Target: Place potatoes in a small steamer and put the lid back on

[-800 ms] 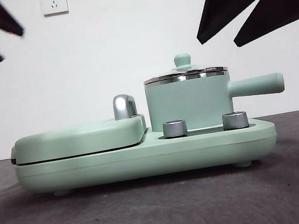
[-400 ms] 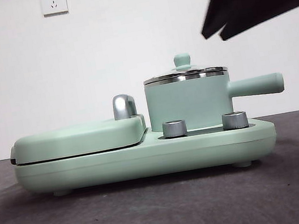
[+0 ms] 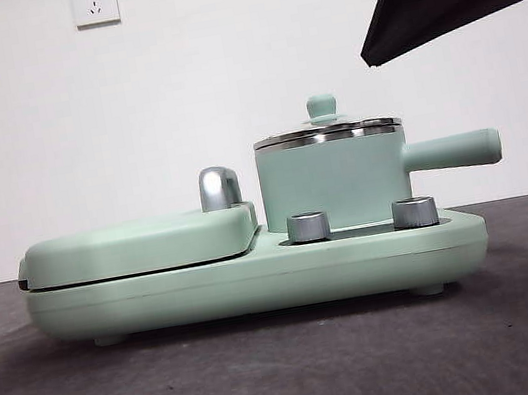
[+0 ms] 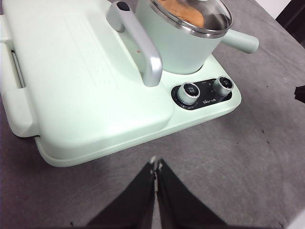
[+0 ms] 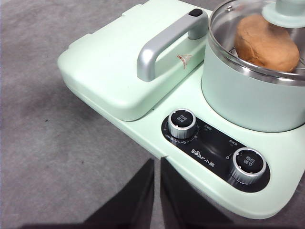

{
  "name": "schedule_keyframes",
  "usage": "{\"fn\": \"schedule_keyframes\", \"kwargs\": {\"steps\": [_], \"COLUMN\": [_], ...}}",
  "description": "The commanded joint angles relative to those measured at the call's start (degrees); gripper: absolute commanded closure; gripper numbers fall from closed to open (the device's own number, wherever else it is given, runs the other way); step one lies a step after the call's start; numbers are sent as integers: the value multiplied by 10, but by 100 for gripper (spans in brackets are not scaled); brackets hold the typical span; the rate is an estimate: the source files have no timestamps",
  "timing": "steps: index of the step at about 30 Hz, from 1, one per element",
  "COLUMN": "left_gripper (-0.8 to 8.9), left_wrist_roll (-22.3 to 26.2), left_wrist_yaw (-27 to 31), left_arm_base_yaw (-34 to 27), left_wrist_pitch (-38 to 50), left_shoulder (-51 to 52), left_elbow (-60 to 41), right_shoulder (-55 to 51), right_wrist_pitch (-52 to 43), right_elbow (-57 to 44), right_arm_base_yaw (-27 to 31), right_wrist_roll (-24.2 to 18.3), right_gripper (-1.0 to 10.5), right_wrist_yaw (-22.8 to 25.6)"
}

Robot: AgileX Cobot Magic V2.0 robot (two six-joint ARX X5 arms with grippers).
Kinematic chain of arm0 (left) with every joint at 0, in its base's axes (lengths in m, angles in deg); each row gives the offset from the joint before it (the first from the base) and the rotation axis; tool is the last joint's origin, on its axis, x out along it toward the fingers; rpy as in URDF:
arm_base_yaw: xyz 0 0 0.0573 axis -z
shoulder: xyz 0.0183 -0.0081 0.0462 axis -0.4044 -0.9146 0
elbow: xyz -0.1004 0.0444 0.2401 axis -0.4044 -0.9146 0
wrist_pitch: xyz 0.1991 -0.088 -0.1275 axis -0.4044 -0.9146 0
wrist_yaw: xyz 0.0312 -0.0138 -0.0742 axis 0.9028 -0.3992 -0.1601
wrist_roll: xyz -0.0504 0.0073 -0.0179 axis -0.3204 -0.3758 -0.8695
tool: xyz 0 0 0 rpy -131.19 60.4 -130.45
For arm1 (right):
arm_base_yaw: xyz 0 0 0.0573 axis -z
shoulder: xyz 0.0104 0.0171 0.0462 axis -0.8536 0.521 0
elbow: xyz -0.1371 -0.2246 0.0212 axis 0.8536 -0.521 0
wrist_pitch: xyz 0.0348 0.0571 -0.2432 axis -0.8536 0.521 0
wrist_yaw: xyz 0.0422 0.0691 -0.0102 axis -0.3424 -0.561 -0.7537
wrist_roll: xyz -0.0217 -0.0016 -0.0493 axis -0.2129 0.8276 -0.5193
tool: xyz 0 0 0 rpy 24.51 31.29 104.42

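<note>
Both pairs of jaws are clenched on nothing: your left gripper [image 4: 156, 167] has its tips pressed together above the bare grey counter [image 4: 248, 157], and your right gripper [image 5: 157, 167] shows only a thin slit between its tips, poised just off the front edge of the mint green cooker base [image 5: 286, 191]. Neither touches anything. From the front you see them only as black tips at the top corners, well above the appliance. The small steamer [image 3: 335, 184] sits in its well on the cooker base, its straight handle [image 3: 451, 152] pointing away from the flat griddle cover [image 3: 140, 245] beside it. The glass lid [image 5: 238, 19] is seated on the steel rim, its green knob [image 3: 322, 107] upright. Through the glass you can see the orange-brown potato [image 5: 267, 43] lying inside the pot. Two steel dials [image 5: 181, 123] sit on the black panel between your right jaws and the steamer.
</note>
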Motion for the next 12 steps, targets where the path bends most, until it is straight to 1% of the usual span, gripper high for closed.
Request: {"fn": "schedule_keyframes", "kwargs": {"steps": [1, 3, 4, 6, 8, 10, 12], "left_gripper": [808, 808, 808, 808, 808, 808, 808], "left_wrist_roll": [0, 1, 30, 58, 88, 97, 97], "left_wrist_yaw": [-3, -3, 2, 11, 27, 28, 35], "left_arm_base_yaw": [3, 2, 1, -7, -27, -58, -90], "left_wrist_pitch": [6, 5, 7, 17, 63, 121, 158], "left_shoulder": [-2, 3, 9, 31, 74, 129, 181], "left_elbow": [3, 3, 1, -13, -57, -117, -169], "right_shoulder": [2, 2, 2, 2, 2, 2, 2], "right_wrist_pitch": [-6, -6, -6, -6, -6, -6, -6], "right_elbow": [9, 9, 9, 9, 9, 9, 9], "right_arm_base_yaw": [-4, -4, -4, -4, -4, -4, -4], "right_wrist_roll": [-1, -1, -1, -1, -1, -1, -1], "right_gripper": [929, 929, 929, 929, 929, 929, 929], "right_wrist_yaw": [1, 2, 2, 2, 2, 2, 2]}}
